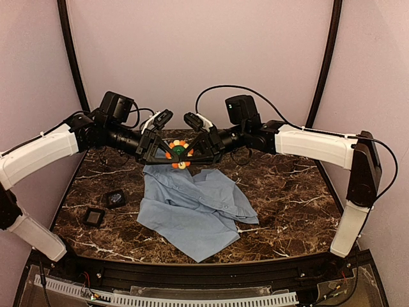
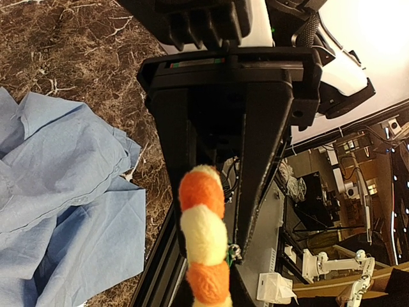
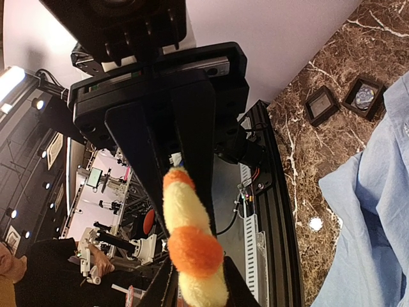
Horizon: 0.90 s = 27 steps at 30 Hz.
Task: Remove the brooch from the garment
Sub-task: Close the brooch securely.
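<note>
The brooch point(image 1: 177, 153) hangs in the air over the far middle of the counter point(image 1: 287, 185), pinched from both sides. The left fingers point(image 1: 163, 154) are closed almost completely on its 9 o'clock edge, and the right fingers point(image 1: 193, 152) are closed to a narrow gap on its 3 o'clock edge. The garment point(image 1: 192, 214) lies crumpled on the counter at 6 o'clock from the brooch, its upper edge coming close under the petals. I cannot tell whether any cloth is caught on the pin. That is the main risk: if the pin is not free and the arms pull apart or lift, the thin fabric may drag up with it, tear or snag, rather than release. A second risk lies in the double grip itself. The two arms hold one small soft object, so any uneven pull could twist the petals, bend the pin or strip the brooch out of the weaker grip. The right fingers look the less tightly closed, so a slip there seems likelier. If both let go badly, the brooch could drop back onto the shirt and get lost in its folds.
</note>
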Available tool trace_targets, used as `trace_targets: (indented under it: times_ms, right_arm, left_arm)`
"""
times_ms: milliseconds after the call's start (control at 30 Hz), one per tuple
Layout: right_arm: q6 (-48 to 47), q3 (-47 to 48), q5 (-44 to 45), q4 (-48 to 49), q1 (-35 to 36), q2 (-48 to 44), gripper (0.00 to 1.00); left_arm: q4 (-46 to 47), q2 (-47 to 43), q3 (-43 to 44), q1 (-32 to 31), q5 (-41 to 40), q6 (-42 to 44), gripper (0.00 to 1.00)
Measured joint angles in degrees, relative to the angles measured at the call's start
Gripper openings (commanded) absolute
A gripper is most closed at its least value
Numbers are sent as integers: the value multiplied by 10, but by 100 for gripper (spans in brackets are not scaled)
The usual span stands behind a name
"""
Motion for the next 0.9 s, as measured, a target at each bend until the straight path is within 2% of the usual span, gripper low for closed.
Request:
trace_targets:
  times_ms: [633, 900]
  right_arm:
    - [7, 9, -19, 0, -1, 14, 33]
    - [7, 9, -12, 0, -1, 14, 44]
  left_arm:
    - [-10, 8, 8, 0, 5, 5, 1]
    - [-7, 9, 10, 0, 7, 5, 1]
